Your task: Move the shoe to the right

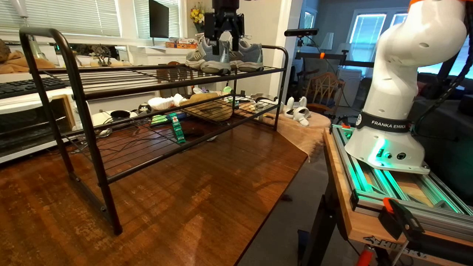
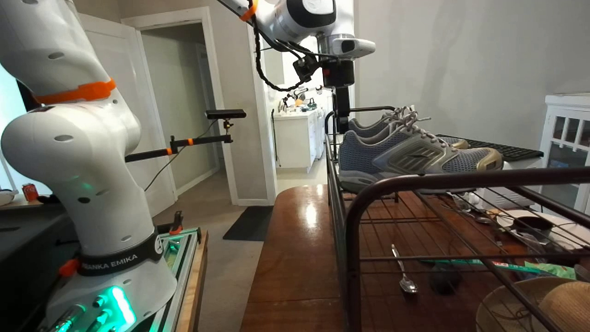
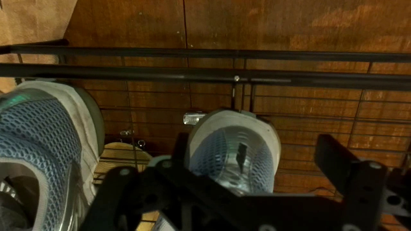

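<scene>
Two grey-blue sneakers with pale soles sit side by side on the upper shelf of the black wire rack [image 1: 166,84]. My open gripper [image 3: 253,147] hangs over the heel of one shoe [image 3: 237,150]. Its left finger is close beside this heel; a gap shows to the right finger. The gripper also shows in both exterior views [image 1: 225,45] [image 2: 342,123]. The same shoe [image 1: 222,57] is partly behind the fingers in an exterior view, and mostly hidden behind the other shoe elsewhere [image 2: 368,131]. The other shoe [image 2: 410,159] stands left in the wrist view [image 3: 38,128].
The rack's raised end bars [image 1: 63,40] and long front rail [image 3: 144,72] border the shelf. A keyboard [image 1: 26,87] lies on a toaster oven [image 1: 40,122] behind the rack. A straw hat [image 2: 564,304] and a spoon [image 2: 405,281] lie below the upper shelf.
</scene>
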You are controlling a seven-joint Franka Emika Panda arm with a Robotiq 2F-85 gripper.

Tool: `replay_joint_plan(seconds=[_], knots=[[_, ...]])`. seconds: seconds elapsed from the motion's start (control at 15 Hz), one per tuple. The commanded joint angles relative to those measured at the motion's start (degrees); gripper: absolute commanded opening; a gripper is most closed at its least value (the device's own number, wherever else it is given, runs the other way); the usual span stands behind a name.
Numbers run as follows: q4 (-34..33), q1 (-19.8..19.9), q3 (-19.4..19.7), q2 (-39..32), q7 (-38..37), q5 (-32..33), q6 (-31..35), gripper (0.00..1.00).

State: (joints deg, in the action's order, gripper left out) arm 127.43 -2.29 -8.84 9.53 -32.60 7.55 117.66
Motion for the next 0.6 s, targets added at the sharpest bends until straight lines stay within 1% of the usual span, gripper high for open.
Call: replay_joint_plan(seconds=[0.0, 0.13, 0.2, 0.27, 0.33, 0.4, 0.47, 0.53], knots=[[0.4, 0.0, 1.0, 1.8, 0.0, -0.7, 1.4, 1.00], [0.7, 0.3, 1.6, 3.0, 0.3, -1.0, 1.5, 1.00], [0.8, 0.5, 1.9, 3.4, 0.3, -1.1, 1.6, 0.97], [0.8, 0.6, 2.2, 4.1, 0.5, -1.3, 1.5, 0.73], [0.9, 0.9, 2.4, 4.7, 0.6, -1.2, 1.6, 0.73], [1.0, 1.1, 2.5, 5.4, 0.6, -1.0, 1.8, 0.69], [1.0, 1.3, 2.6, 5.6, 0.5, -0.9, 1.7, 0.61], [1.1, 1.5, 2.7, 5.9, 0.5, -0.8, 1.6, 0.51]])
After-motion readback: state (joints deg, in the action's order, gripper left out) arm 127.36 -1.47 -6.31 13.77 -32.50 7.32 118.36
